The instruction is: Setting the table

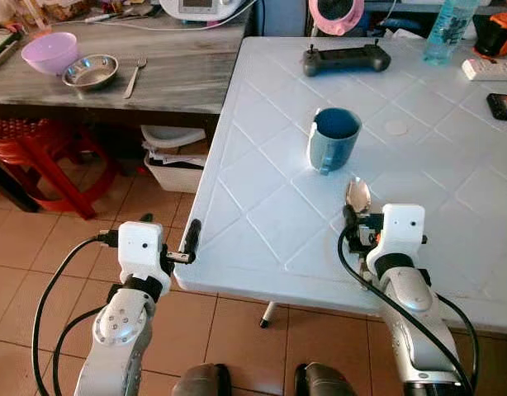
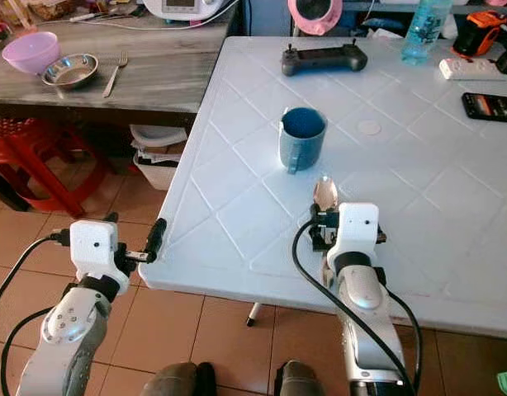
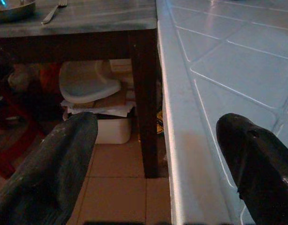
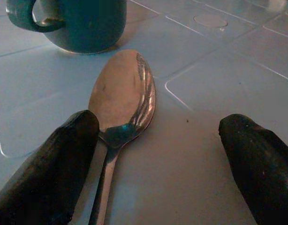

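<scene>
- Here, the right hand (image 4: 155, 164) sits low over the white table (image 1: 419, 239), near its front edge, fingers spread wide.
- A metal spoon (image 4: 120, 108) lies flat on the table, bowl up and pointing toward the mug, its handle running back along the inner side of one black finger (image 4: 50, 164); the other finger stands well clear, and whether the near one actually touches the handle is hard to say in the dim wrist view.
- A blue mug (image 1: 334, 139) stands upright just beyond the spoon's bowl, handle turned toward the robot and a little to its left.
- The left hand (image 3: 158, 164) hovers at the table's front left corner, fingers wide apart and holding nothing; one finger (image 3: 256, 159) is over the tabletop, the other (image 3: 50, 164) out over the tiled floor (image 1: 63, 247).
- Farther back on the white table lie a dark game controller (image 1: 346, 58), a clear water bottle (image 1: 446, 31), a white power strip (image 1: 490, 69) and a black phone (image 1: 503, 106).
- To the robot's left stands a grey wooden table (image 1: 179, 74) carrying a purple bowl (image 1: 49, 51), a steel bowl (image 1: 90, 72) and a fork (image 1: 135, 76).
- Under it are a red stool (image 1: 47, 157) and a white bin (image 1: 172, 161).
</scene>
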